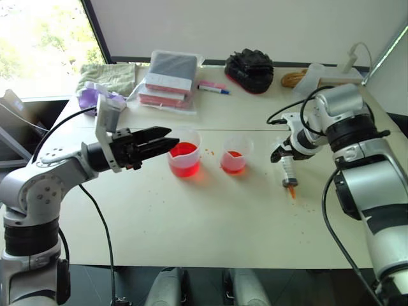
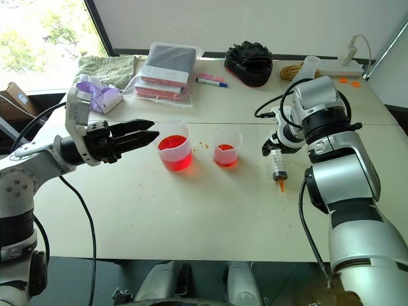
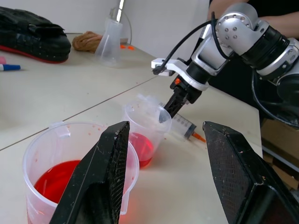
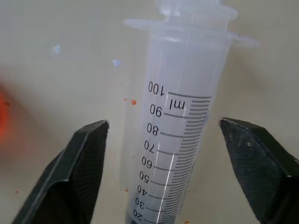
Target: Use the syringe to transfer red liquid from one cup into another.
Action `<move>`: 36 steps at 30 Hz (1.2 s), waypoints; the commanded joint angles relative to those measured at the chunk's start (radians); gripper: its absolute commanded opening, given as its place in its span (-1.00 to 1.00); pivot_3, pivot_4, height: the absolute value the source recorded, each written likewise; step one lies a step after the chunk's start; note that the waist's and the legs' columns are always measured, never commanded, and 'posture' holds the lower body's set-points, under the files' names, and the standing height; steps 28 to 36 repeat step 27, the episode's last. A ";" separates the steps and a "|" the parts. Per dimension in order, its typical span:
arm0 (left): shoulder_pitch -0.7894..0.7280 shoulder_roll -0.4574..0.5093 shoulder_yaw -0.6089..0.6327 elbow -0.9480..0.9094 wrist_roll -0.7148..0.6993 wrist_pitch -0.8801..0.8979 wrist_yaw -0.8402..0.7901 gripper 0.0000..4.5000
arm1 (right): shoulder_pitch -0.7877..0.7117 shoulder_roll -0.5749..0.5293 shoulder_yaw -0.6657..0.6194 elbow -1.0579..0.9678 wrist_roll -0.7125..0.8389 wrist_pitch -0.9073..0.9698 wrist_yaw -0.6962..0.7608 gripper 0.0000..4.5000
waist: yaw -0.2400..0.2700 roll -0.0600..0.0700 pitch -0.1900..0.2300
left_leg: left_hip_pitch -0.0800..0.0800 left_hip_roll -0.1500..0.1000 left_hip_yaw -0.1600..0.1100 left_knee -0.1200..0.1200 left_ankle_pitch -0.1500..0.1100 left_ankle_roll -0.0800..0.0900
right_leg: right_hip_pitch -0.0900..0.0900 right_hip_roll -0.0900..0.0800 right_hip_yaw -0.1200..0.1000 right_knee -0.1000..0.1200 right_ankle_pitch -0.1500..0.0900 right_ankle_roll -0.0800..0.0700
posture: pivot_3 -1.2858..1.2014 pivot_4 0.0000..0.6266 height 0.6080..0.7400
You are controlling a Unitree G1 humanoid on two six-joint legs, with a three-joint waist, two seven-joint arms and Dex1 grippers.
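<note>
The syringe (image 1: 289, 173) lies flat on the white table (image 1: 210, 217) at the right, orange tip toward the front edge. My right gripper (image 4: 163, 122) points steeply down over its barrel (image 4: 182, 130), open, one finger on each side without touching it. The larger spouted cup (image 1: 185, 153) stands mid-table holding red liquid (image 1: 185, 160). Just to its right stands the smaller cup (image 1: 234, 156) with a little red liquid. My left gripper (image 1: 171, 138) hovers level at the larger cup's left rim, open and empty.
Along the far edge lie a stack of bagged packets (image 1: 169, 80), a marker (image 1: 213, 89), a black bundle (image 1: 248, 67), a green cloth (image 1: 108, 76), a purple object (image 1: 95, 99) and a clear funnel-like piece (image 1: 312, 73). Red droplets speckle the table around the cups.
</note>
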 commanded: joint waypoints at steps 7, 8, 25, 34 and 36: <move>0.022 0.097 0.062 -0.036 -0.064 0.024 -0.011 0.16 | 0.144 -0.233 0.019 -0.571 -0.004 -0.138 0.113 0.96 | 0.005 0.001 0.001 | -0.001 0.000 0.000 0.000 0.000 0.000 | -0.001 0.000 0.000 0.000 0.000 0.000 | 0.03 -0.52 1.00; 0.032 0.114 0.069 -0.036 -0.066 0.026 -0.018 0.16 | 0.182 -0.272 0.009 -0.657 -0.010 -0.190 0.129 0.96 | 0.007 0.001 0.001 | -0.001 0.000 0.000 -0.001 0.000 0.000 | -0.002 0.000 0.000 -0.001 0.000 0.000 | 0.03 -0.52 1.00; 0.037 0.331 -0.011 0.136 0.171 -0.160 -0.293 0.16 | 0.861 -0.603 -0.604 -1.390 0.249 -0.701 0.619 0.96 | 0.006 0.001 0.001 | 0.002 0.000 0.000 -0.001 -0.001 0.002 | 0.003 -0.001 -0.001 -0.003 0.000 -0.001 | 0.03 -0.52 1.00; 0.029 0.331 -0.021 0.147 0.183 -0.170 -0.312 0.16 | 0.876 -0.610 -0.617 -1.393 0.258 -0.704 0.627 0.96 | 0.006 0.001 0.001 | 0.002 0.000 0.000 -0.001 -0.001 0.002 | 0.002 -0.002 -0.001 -0.003 -0.002 -0.003 | 0.03 -0.52 1.00; 0.029 0.331 -0.021 0.147 0.183 -0.170 -0.312 0.16 | 0.876 -0.610 -0.617 -1.393 0.258 -0.704 0.627 0.96 | 0.006 0.001 0.001 | 0.002 0.000 0.000 -0.001 -0.001 0.002 | 0.002 -0.002 -0.001 -0.003 -0.002 -0.003 | 0.03 -0.52 1.00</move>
